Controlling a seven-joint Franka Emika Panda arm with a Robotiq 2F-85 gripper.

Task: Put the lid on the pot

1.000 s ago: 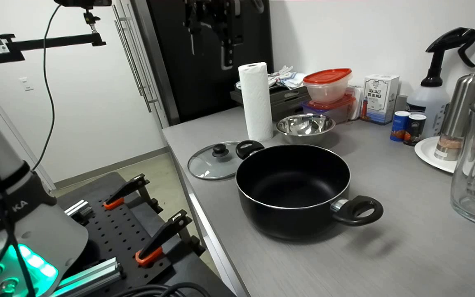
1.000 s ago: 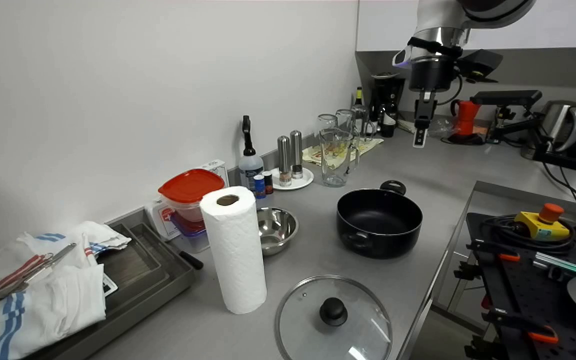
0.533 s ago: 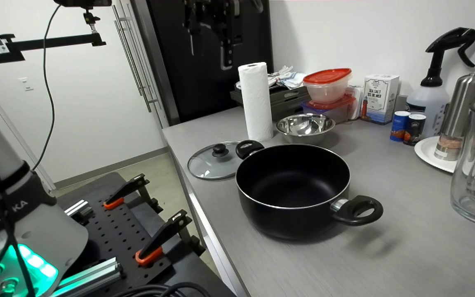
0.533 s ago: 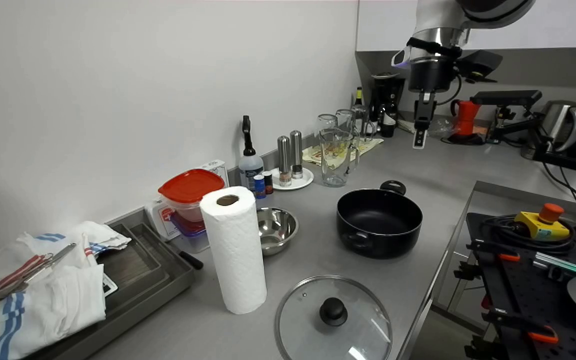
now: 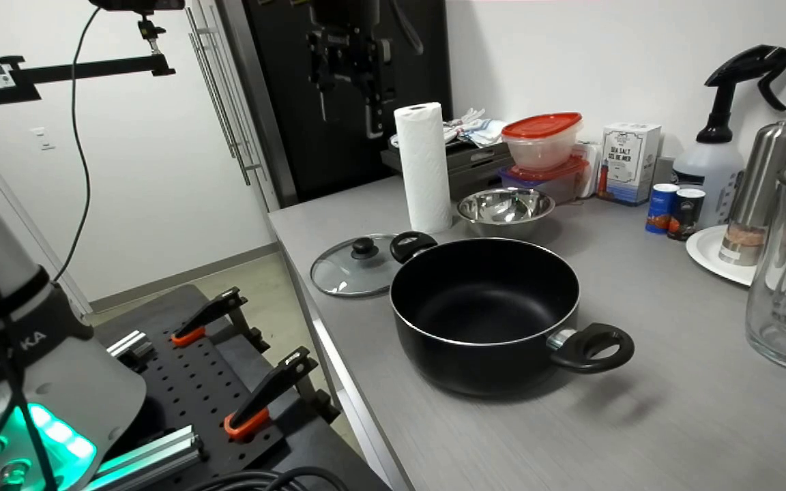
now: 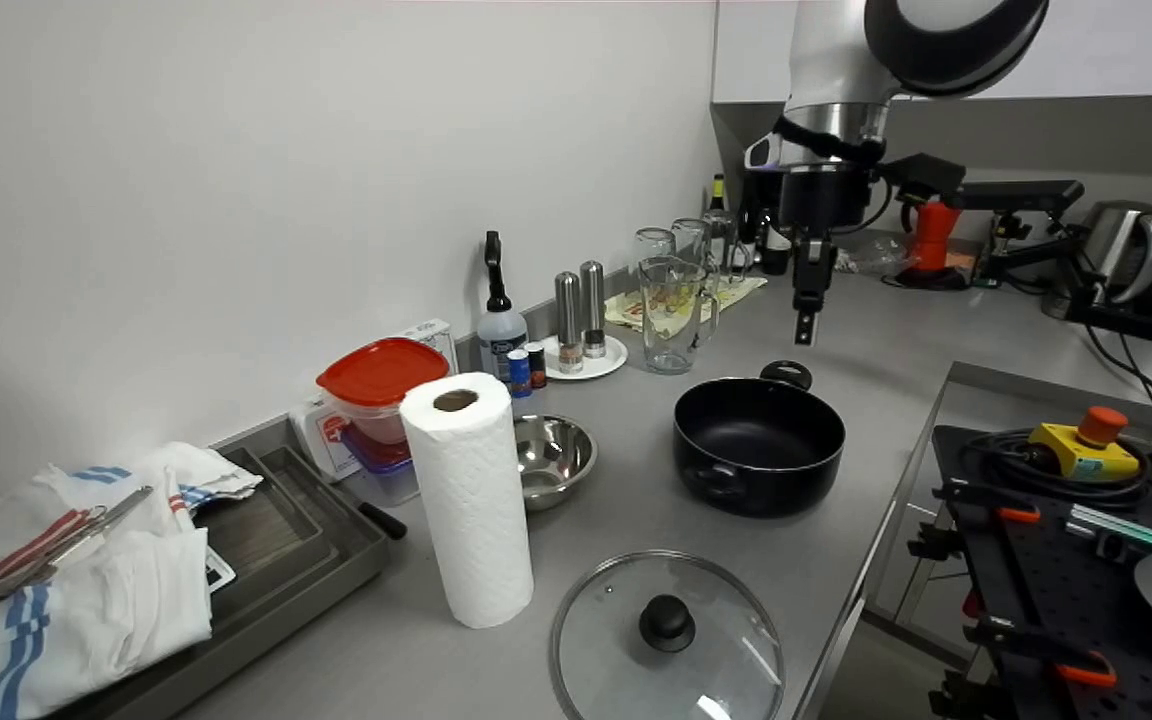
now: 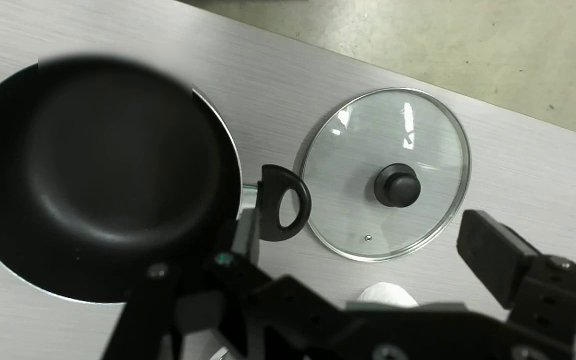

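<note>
down comes my gripper, jaws spread and empty, closer now to the lid, lying right of the pot in my wrist view, so a grasp is likely next!

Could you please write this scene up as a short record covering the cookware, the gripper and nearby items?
pot: black, uncovered, on the counter
lid: clear glass, flat on the counter beside the pot, black knob up
gripper: open, empty, raised above the counter
paper towel roll: upright on the counter
steel bowl: beside the paper towel roll
task status: lid not yet on pot
</note>
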